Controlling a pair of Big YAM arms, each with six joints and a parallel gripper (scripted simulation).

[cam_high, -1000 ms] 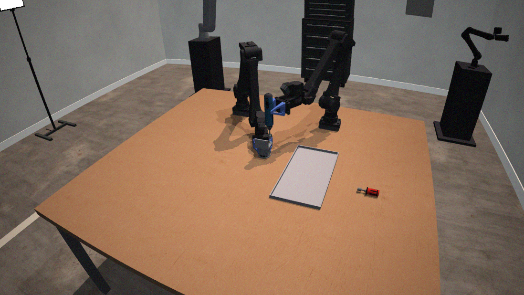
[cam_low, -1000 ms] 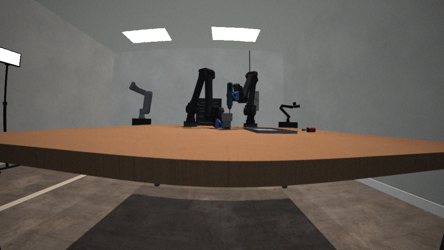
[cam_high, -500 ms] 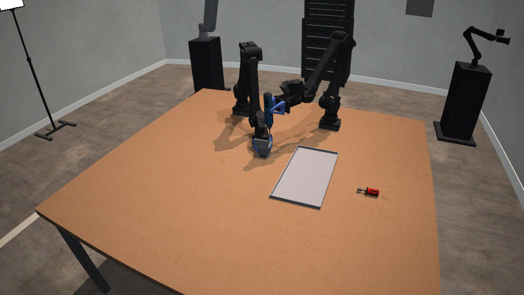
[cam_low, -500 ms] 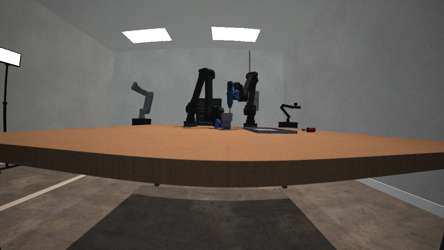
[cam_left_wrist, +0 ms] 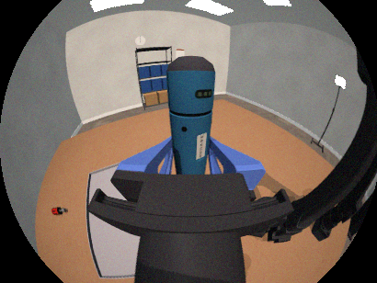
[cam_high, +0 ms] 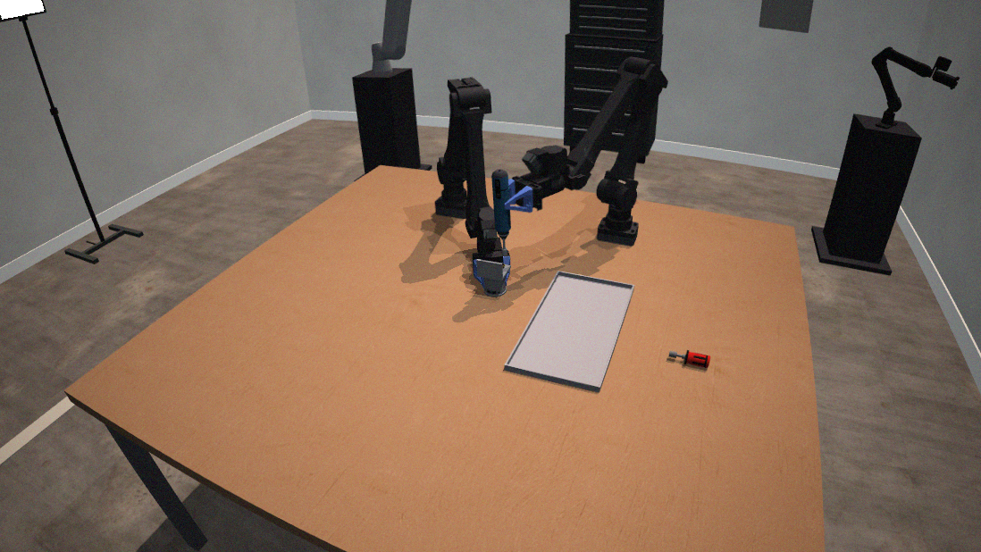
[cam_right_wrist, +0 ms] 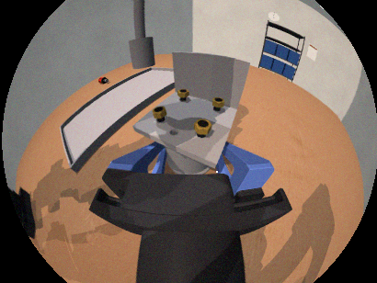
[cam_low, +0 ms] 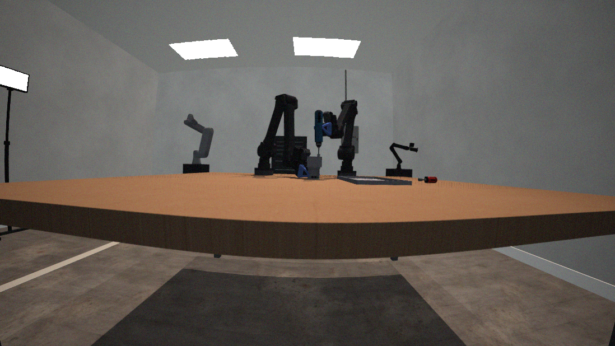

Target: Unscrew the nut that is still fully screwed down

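The table (cam_high: 412, 383) (cam_low: 301, 201) (cam_left_wrist: 239, 124) (cam_right_wrist: 294, 138) spreads under both grippers. The tray (cam_high: 553, 380) (cam_low: 381, 182) (cam_left_wrist: 88, 216) (cam_right_wrist: 115, 123) lies to the left of the right gripper (cam_high: 491, 275) (cam_low: 308, 172) (cam_right_wrist: 190, 141), whose fingers are closed round the joint module (cam_high: 493, 290) (cam_low: 313, 174) (cam_right_wrist: 188, 163), standing upright with its bracket (cam_high: 489, 267) (cam_low: 314, 162) (cam_right_wrist: 204, 75) on top. The left gripper (cam_high: 505, 204) (cam_low: 320, 129) (cam_left_wrist: 190, 141) pinches the electric nut driver (cam_high: 500, 195) (cam_low: 318, 124) (cam_left_wrist: 190, 98) (cam_right_wrist: 142, 52) upright, its socket above the nuts' level and apart from them. A red tool (cam_high: 697, 359) (cam_low: 430, 179) (cam_left_wrist: 56, 210) (cam_right_wrist: 102, 80) lies beyond the tray from the right gripper. Four brass nuts (cam_right_wrist: 202, 127) sit above that gripper's fingers; which one is fully down, I cannot tell
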